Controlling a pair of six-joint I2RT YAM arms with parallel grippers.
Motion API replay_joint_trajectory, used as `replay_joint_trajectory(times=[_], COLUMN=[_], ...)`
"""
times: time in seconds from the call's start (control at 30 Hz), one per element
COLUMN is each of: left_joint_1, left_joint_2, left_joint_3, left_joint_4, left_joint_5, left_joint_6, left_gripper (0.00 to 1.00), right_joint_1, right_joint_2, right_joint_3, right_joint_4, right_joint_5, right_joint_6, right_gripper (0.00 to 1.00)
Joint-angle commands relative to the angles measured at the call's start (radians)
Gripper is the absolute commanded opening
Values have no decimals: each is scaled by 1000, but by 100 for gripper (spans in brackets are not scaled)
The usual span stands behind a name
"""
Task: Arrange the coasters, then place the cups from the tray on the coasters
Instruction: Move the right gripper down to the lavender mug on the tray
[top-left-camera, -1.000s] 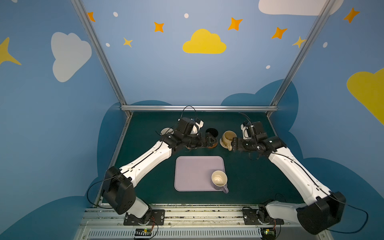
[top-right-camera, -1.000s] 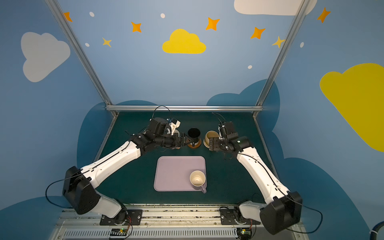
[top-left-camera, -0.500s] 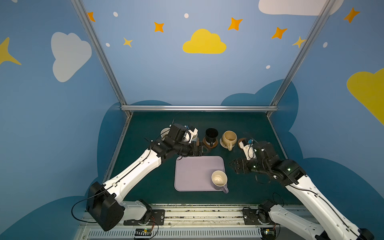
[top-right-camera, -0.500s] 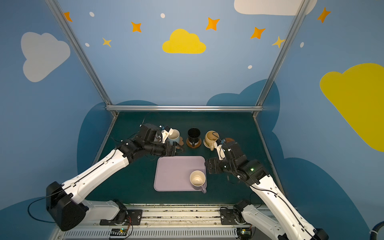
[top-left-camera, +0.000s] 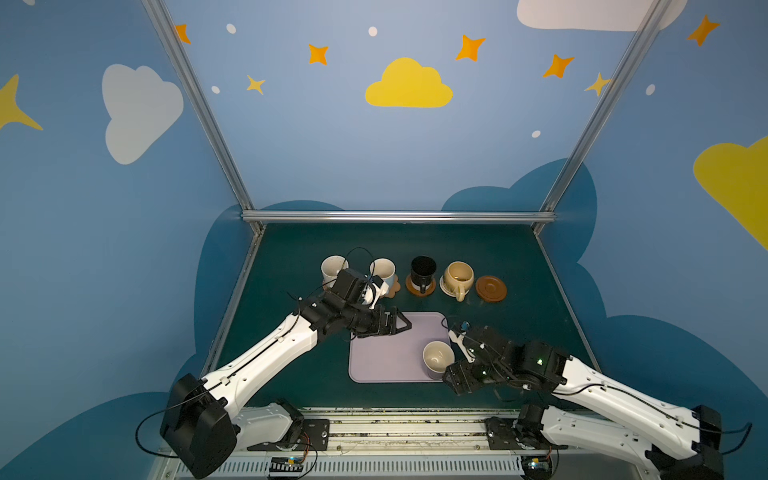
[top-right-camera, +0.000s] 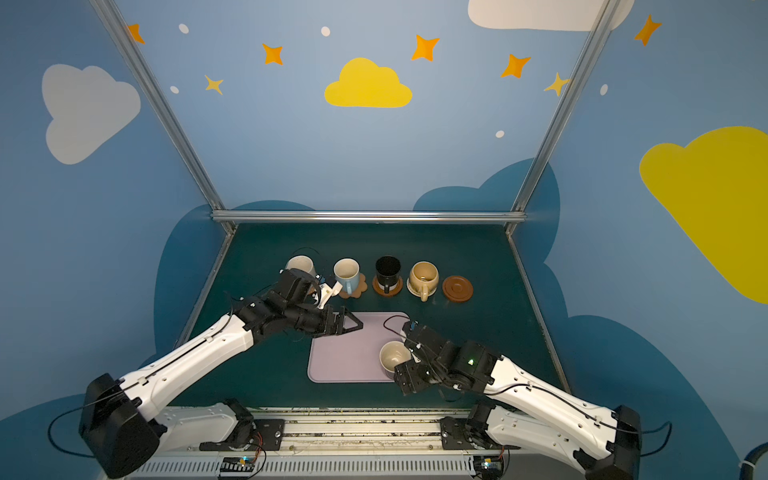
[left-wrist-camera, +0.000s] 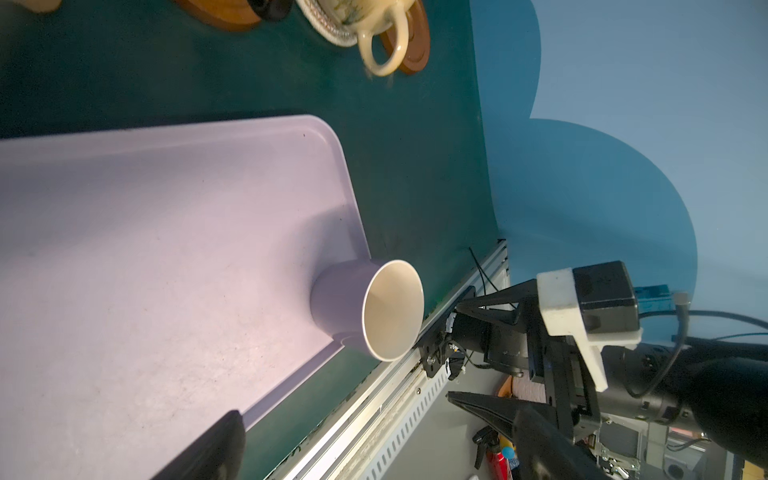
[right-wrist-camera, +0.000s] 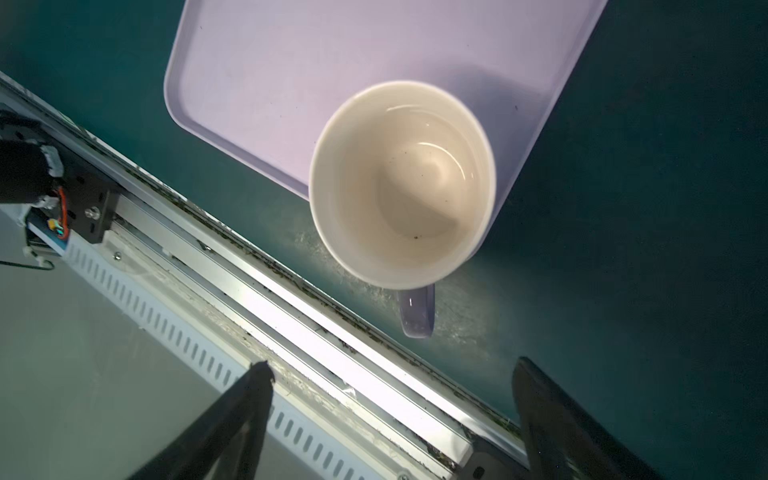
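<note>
Top views: even overhead light, sharp; table (top-left-camera: 498, 257) dim, with wide-angle stretch toward edges. Right wrist view: rail (right-wrist-camera: 332, 332) blown out by glare, specular arcs inside lilac cup (right-wrist-camera: 402, 183); right gripper (right-wrist-camera: 392, 363) fingers (right-wrist-camera: 552, 415) dark, soft-focus. Left wrist view: tray (left-wrist-camera: 166, 208) bright, with soft cup shadow across it.

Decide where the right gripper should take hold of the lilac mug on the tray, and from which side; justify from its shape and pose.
Probably the wall at the rim, from above: the lilac mug stands upright, mouth open, so the right gripper can drop one of its fingers inside, one outside. Keep off the handle, which juts over the near edge of the tray.
</note>
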Motion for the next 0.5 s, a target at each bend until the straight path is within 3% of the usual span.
replay_joint_trajectory(times=[0.0,0.27,0.47], left_joint_1=[-6,-15,-23], left_joint_2=[-16,-26,-12], left_joint_3=[-33,-88,-96], left_joint_4=[8,48,63], left_joint_5=[10,-2,1], left_joint_6=[-10,-32,-38], left_gripper=[100,100,100], right_joint_1=[57,102,93], right_joint_2=[22,130,198], right_joint_3=[-25,-62,-100], right_joint_4=[38,90,202], right_joint_5=[86,173,175], right_joint_6=[64,97,79], right_gripper=[89,83,70])
